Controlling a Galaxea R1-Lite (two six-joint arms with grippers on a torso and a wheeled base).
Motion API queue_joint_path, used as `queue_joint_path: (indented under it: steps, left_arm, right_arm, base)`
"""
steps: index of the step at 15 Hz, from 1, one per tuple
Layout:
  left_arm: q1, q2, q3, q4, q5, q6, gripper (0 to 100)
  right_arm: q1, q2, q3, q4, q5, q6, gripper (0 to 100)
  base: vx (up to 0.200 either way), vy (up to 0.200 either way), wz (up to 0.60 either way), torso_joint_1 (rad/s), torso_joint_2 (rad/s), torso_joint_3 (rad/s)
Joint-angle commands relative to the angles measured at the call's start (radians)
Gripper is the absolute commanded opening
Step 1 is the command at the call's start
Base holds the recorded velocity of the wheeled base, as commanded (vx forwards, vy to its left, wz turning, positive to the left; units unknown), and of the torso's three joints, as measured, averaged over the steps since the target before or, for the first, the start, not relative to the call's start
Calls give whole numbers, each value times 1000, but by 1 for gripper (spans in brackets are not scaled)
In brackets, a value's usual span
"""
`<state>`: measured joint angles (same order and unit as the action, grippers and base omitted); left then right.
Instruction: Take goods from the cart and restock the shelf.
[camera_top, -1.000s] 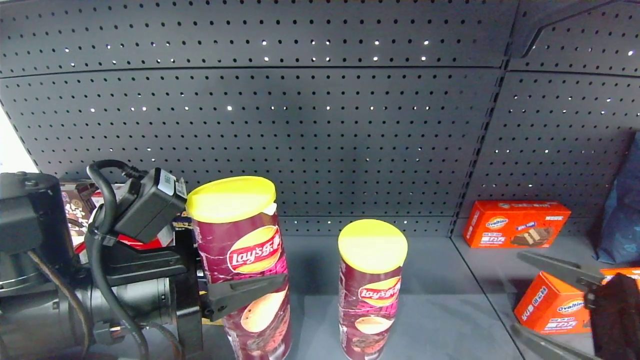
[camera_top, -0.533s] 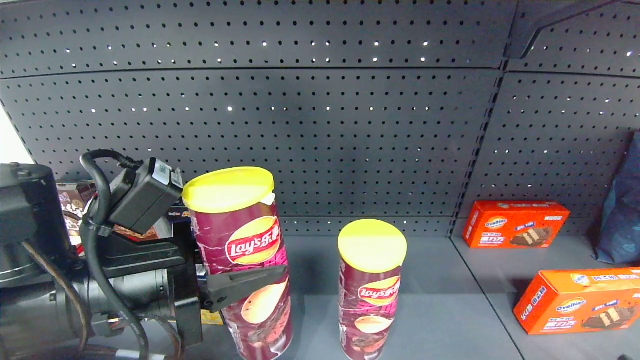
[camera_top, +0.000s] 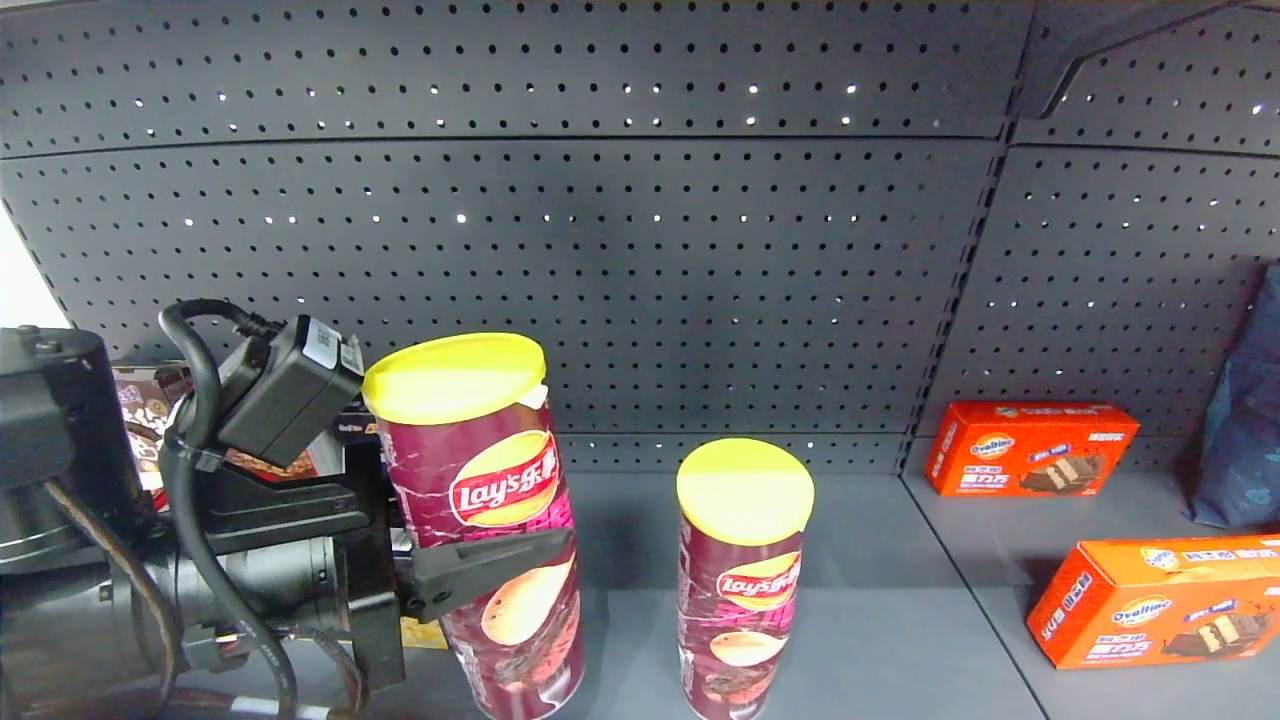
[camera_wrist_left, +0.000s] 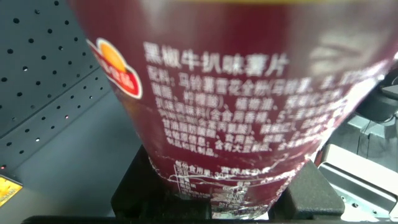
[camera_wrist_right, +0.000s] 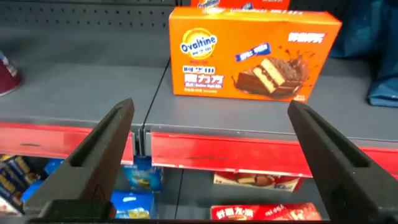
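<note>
The placing step looks to be in hand. At the lower left of the head view, the left gripper (camera_top: 480, 575) is clamped across the middle of a maroon chip can (camera_top: 480, 480) with a yellow lid. It holds the can at the grey shelf (camera_top: 870, 640), near a matching second can (camera_top: 745, 580) that stands to its right. The held can leans a touch, and I cannot tell whether its base is down on the shelf. I'd judge the next move calls for settling it upright and flat, then letting go without nudging its neighbour. In the right wrist view, the right gripper (camera_wrist_right: 214, 168) is spread wide and empty, facing an orange box (camera_wrist_right: 255, 53) on the shelf.
</note>
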<state>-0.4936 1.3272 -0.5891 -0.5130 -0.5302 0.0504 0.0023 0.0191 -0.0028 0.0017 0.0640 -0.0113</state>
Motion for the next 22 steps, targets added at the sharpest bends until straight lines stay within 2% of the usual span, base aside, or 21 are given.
queue_joint_path:
  steps: [1,5,8,12,15,17,18,19,20,22]
  left_arm:
    - [1,3,-6,1,-1,0,0]
    - [1,10,-14,2,3,2,0]
    - [1,12,-57,4,3,2,0]
    - [41,110,-166,-4,-2,8,0]
    - [52,245,-304,5,-68,3,0]
    - [56,336,-376,4,-88,9,0]
    - [81,392,-403,-6,-88,37,0]
    - [96,446,-431,1,-88,89,0]
    - [102,500,-457,4,-88,124,0]
    - [102,564,-491,1,-90,131,0]
  right_arm:
    - [-1,-19,3,0,0,1,100]
    - [-1,-19,3,0,0,1,100]
    - [-1,-19,3,0,0,1,100]
    - [-1,-19,3,0,0,1,100]
    - [-1,-19,3,0,0,1,100]
    - [-1,-19,3,0,0,1,100]
    - [-1,-19,3,0,0,1,100]
    - [-1,-19,3,0,0,1,100]
    - [-1,-19,3,0,0,1,100]
    - [-1,-19,3,0,0,1,100]
  base:
    - [0,0,0,0,0,0]
    - [0,0,0,0,0,0]
    - [0,0,0,0,0,0]
    - [0,0,0,0,0,0]
    - [0,0,0,0,0,0]
    - [0,0,0,0,0,0]
    - [0,0,0,0,0,0]
    - [0,0,0,0,0,0]
    - [0,0,0,0,0,0]
    - [0,0,0,0,0,0]
